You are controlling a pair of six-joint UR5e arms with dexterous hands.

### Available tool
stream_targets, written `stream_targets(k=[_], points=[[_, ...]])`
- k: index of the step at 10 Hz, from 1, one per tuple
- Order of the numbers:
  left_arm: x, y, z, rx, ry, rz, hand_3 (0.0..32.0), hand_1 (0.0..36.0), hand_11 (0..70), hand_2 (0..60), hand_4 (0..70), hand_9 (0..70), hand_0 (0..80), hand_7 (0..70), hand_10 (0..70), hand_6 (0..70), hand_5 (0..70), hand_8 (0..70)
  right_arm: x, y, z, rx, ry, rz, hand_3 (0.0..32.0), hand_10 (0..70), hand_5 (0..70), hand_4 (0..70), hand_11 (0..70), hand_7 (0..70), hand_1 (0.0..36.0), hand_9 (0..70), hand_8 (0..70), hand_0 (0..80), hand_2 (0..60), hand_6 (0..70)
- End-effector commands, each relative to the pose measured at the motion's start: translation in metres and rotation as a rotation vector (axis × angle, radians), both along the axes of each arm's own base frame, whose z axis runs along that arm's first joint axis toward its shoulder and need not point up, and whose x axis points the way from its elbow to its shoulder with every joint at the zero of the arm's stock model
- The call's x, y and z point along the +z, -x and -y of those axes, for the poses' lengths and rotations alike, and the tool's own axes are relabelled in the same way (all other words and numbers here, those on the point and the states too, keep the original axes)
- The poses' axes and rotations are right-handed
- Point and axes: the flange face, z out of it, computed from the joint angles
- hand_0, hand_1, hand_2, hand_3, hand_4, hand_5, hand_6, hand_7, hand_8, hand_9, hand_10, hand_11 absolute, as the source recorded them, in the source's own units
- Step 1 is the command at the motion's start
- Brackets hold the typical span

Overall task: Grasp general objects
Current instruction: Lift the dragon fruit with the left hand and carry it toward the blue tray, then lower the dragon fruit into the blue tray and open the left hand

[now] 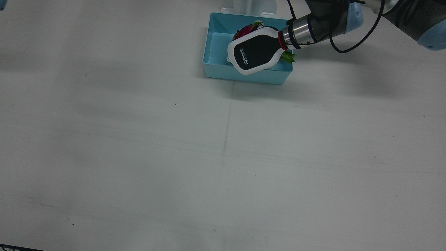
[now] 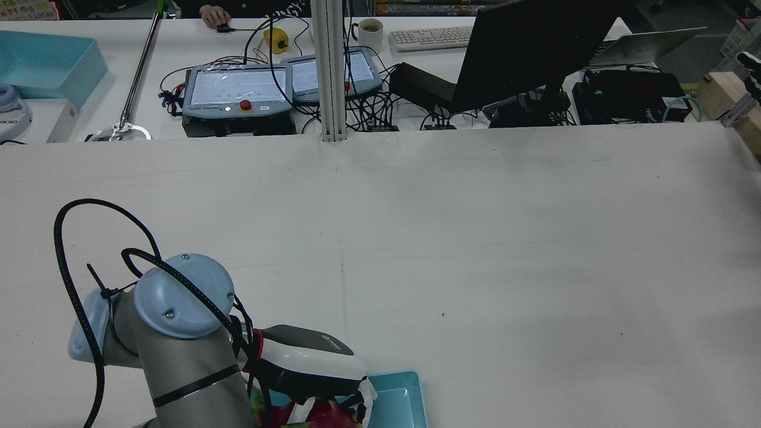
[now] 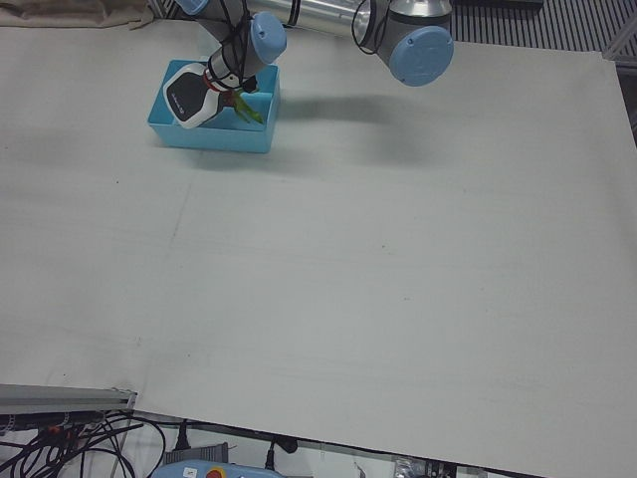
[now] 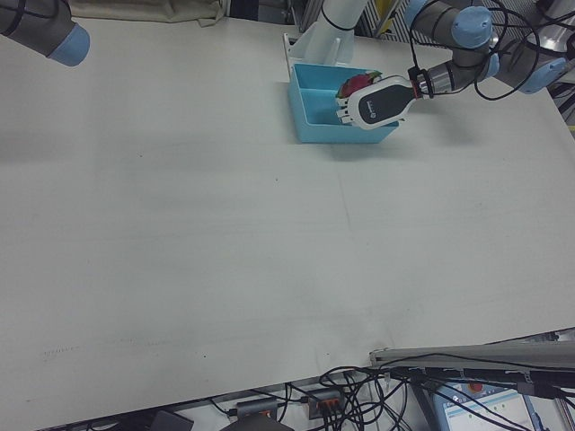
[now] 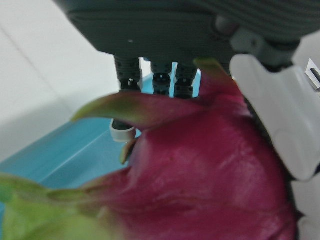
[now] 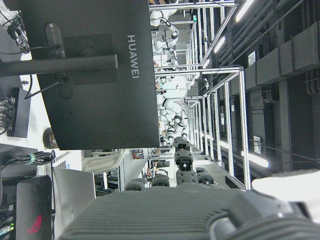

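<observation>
A pink dragon fruit (image 1: 245,30) with green leaf tips is in my left hand (image 1: 256,51), over the right half of a light blue bin (image 1: 244,76) at the robot's edge of the table. One green tip sticks out past the bin's right wall. In the left hand view the fruit (image 5: 210,170) fills the frame, with fingers (image 5: 172,80) curled over it. The rear view shows the left hand (image 2: 303,359) on the fruit (image 2: 324,413). My right hand (image 6: 185,215) shows only in its own view, raised, holding nothing, fingers apart.
The bin's left part (image 1: 217,48) holds nothing visible. The right arm's elbow (image 4: 40,27) hangs over the robot's edge of the table. Beyond the table stand a monitor (image 2: 535,47), teach pendants (image 2: 238,89) and a post (image 2: 330,65).
</observation>
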Motion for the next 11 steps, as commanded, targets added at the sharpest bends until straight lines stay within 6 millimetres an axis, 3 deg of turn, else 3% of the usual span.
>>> stream_targets(k=[1, 2, 4, 6, 8, 11], points=[[-0.002, -0.005, -0.012, 0.055, 0.028, -0.001, 0.0, 2.0, 27.4, 0.0, 30.3, 8.2, 40.8, 34.7, 18.9, 14.6, 19.7, 3.7, 0.0, 0.0, 0.0, 0.0, 0.0, 0.0, 0.0, 0.0, 0.0, 0.0, 0.0, 0.0, 0.0, 0.0, 0.0, 0.0, 0.0, 0.0], [-0.008, -0.007, -0.015, 0.073, 0.033, -0.011, 0.0, 0.0, 28.9, 0.0, 30.9, 9.6, 39.1, 35.9, 20.1, 15.3, 19.5, 4.3, 0.0, 0.0, 0.0, 0.0, 0.0, 0.0, 0.0, 0.0, 0.0, 0.0, 0.0, 0.0, 0.0, 0.0, 0.0, 0.0, 0.0, 0.0], [-0.016, -0.007, -0.019, 0.081, 0.044, -0.034, 0.0, 0.0, 34.4, 0.0, 31.1, 12.6, 38.2, 37.5, 23.9, 16.2, 18.4, 6.4, 0.0, 0.0, 0.0, 0.0, 0.0, 0.0, 0.0, 0.0, 0.0, 0.0, 0.0, 0.0, 0.0, 0.0, 0.0, 0.0, 0.0, 0.0], [-0.021, -0.005, -0.019, 0.082, 0.055, -0.051, 0.0, 0.0, 34.2, 0.0, 32.5, 13.5, 32.7, 39.7, 24.1, 17.5, 19.3, 9.3, 0.0, 0.0, 0.0, 0.0, 0.0, 0.0, 0.0, 0.0, 0.0, 0.0, 0.0, 0.0, 0.0, 0.0, 0.0, 0.0, 0.0, 0.0], [-0.038, -0.006, -0.018, 0.087, 0.063, -0.088, 0.0, 0.0, 33.7, 0.0, 32.6, 13.0, 36.7, 40.2, 23.6, 18.0, 19.5, 8.4, 0.0, -0.001, 0.0, 0.002, 0.0, 0.0, 0.0, 0.0, 0.0, 0.0, 0.0, 0.0, 0.0, 0.0, 0.0, 0.0, 0.0, 0.0], [-0.061, -0.003, -0.001, 0.102, 0.12, -0.186, 0.0, 0.0, 37.6, 0.0, 31.6, 15.0, 37.2, 41.6, 26.3, 18.7, 17.3, 10.6, 0.0, 0.0, 0.0, 0.0, 0.0, 0.0, 0.0, 0.0, 0.0, 0.0, 0.0, 0.0, 0.0, 0.0, 0.0, 0.0, 0.0, 0.0]])
